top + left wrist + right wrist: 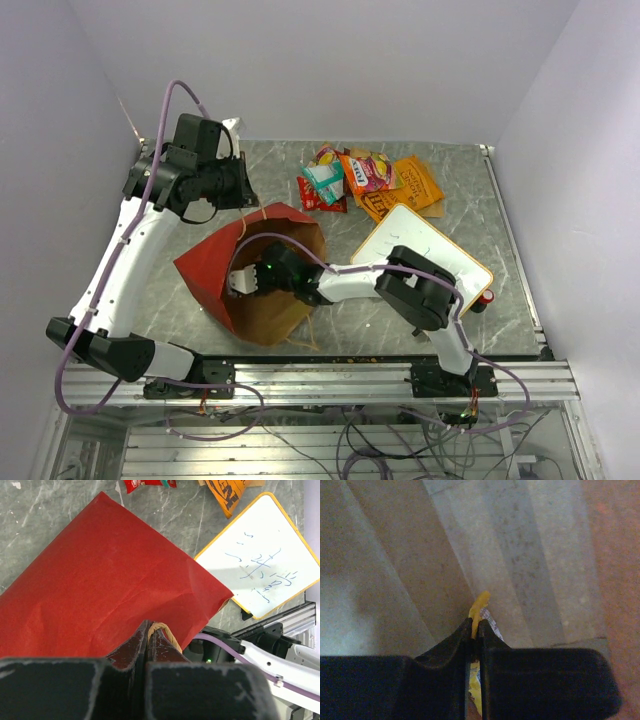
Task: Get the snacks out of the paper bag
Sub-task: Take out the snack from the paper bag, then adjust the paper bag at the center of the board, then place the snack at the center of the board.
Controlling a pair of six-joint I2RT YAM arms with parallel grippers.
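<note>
Beyond your left jaws the paper bag [110,580] lies on the grey surface [30,525], and its red wall fills most of what lies ahead of them. Past the bag's far edge sit a whiteboard [260,555] and a heap of snacks [365,180] outside the bag, well apart from both pairs of jaws. Your left jaws are pressed together on the bag's string handle [162,631]. Your right arm [350,282] reaches in through the bag's mouth, so brown paper walls hem the right jaws in all around. Those jaws are clamped on a yellow packet [479,606], whose edge pokes out just ahead of their tips, inside the bag.
</note>
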